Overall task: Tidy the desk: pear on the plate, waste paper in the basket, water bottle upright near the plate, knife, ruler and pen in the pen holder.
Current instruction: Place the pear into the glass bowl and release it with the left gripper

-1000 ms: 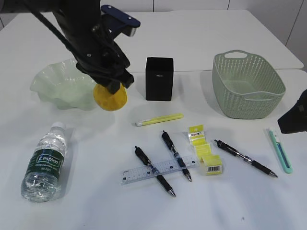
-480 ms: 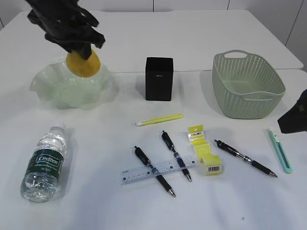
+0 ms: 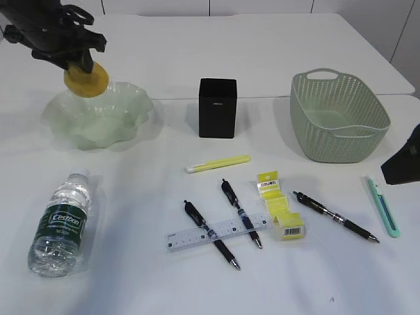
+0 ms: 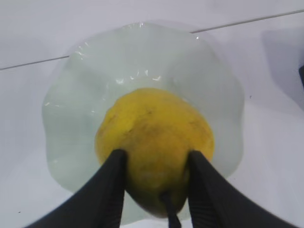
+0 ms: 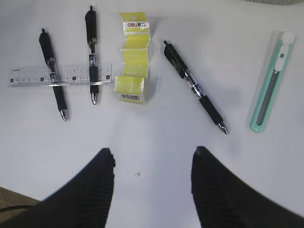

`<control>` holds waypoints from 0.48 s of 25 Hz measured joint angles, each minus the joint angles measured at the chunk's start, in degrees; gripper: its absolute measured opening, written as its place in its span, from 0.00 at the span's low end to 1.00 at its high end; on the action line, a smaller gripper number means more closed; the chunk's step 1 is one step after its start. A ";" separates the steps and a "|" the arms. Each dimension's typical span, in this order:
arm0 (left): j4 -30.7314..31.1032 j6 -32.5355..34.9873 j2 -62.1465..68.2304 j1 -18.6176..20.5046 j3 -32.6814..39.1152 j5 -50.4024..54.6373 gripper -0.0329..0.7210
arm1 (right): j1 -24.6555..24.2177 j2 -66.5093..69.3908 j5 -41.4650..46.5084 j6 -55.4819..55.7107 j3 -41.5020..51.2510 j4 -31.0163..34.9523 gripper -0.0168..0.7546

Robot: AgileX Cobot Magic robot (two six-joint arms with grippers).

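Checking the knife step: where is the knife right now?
The knife lies flat at the table's far right in the exterior view, just right of the rightmost pen and in front of the basket.

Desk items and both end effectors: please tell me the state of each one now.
Pear: held in the air above the plate.
Plate: empty.
Water bottle: lying on its side.
Pen holder: upright.
Basket: upright, looks empty.
Ruler: flat, lying across two pens.
Knife: flat on the table.
Left end effector: closed on the pear.
Right end effector: open, holding nothing.
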 joint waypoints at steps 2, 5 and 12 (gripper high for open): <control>-0.39 -0.10 2.31 0.34 -1.45 -0.12 0.39 | 0.00 0.00 0.28 0.00 0.00 0.00 0.53; -0.77 -0.10 6.11 0.98 -4.38 -0.25 0.39 | 0.00 0.00 1.00 0.00 0.00 0.00 0.53; -3.28 -0.10 13.88 2.89 -10.68 -0.25 0.39 | 0.00 0.22 1.41 0.00 0.00 0.00 0.53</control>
